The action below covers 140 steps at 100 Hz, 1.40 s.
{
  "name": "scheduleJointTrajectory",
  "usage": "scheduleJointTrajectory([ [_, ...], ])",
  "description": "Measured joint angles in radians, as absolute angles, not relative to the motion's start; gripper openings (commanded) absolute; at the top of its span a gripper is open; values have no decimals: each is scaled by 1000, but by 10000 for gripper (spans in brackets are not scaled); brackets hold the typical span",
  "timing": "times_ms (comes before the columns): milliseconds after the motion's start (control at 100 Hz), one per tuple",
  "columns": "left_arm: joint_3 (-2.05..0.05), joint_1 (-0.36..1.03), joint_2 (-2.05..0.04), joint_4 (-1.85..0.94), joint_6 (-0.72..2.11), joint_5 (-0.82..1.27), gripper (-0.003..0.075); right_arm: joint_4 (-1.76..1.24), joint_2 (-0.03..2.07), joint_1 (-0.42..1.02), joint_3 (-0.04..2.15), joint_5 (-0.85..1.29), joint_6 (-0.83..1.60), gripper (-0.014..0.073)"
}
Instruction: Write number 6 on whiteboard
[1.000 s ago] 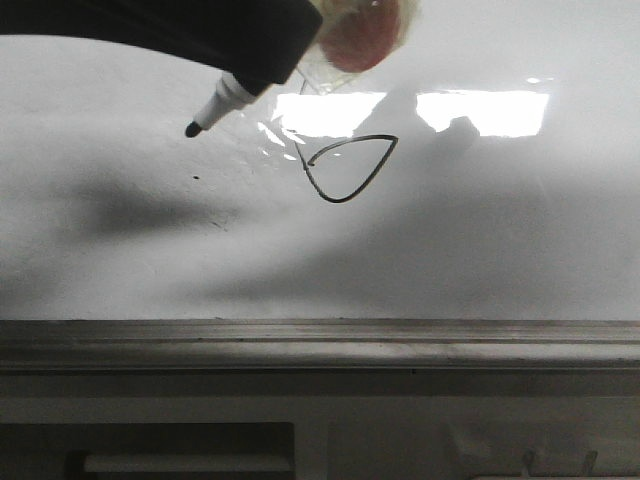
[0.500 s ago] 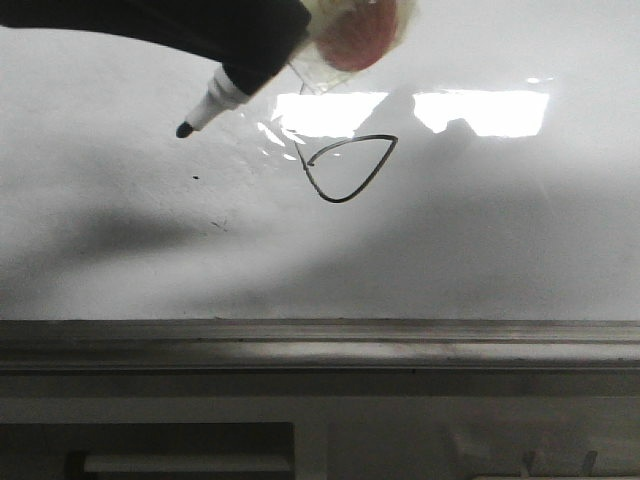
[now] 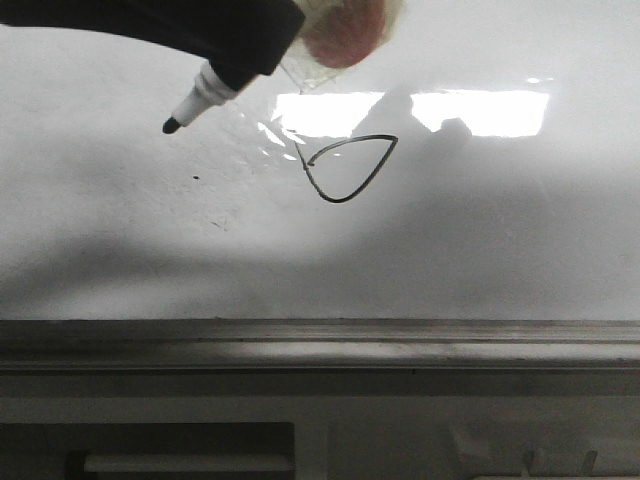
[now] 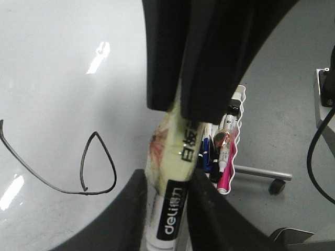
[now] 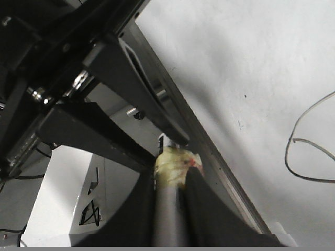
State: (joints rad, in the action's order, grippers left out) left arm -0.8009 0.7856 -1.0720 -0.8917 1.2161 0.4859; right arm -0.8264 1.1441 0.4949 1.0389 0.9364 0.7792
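The left gripper (image 4: 166, 209) has its fingers clamped on the marker (image 4: 168, 198), tip off the whiteboard (image 3: 500, 230), at ten o'clock from the number 6 (image 3: 350, 168); the right fingers grip the other end of the same marker.

White whiteboard (image 3: 500, 230) — black number 6 (image 3: 350, 168)

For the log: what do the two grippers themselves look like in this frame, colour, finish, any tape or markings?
Both are matte black. The left gripper has broad, smooth, curved black fingers below a dark housing. The right gripper has similar rounded black fingers. No printed markings show on either. In the front view only a smooth black casing is visible.
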Motion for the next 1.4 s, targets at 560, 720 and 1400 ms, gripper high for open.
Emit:
scheduleJointTrajectory([
  [560,-801,788,-1092,-889,1235,507,-20,-821,1152,495,1039,944,785,281],
  [720,-801,788,-1094,-885,1211,502,-20,-851,1152,495,1046,916,787,438],
  [1400,-544,788,-900,-1047,708,-98,-20,-862,871,314,881,737,781,437],
])
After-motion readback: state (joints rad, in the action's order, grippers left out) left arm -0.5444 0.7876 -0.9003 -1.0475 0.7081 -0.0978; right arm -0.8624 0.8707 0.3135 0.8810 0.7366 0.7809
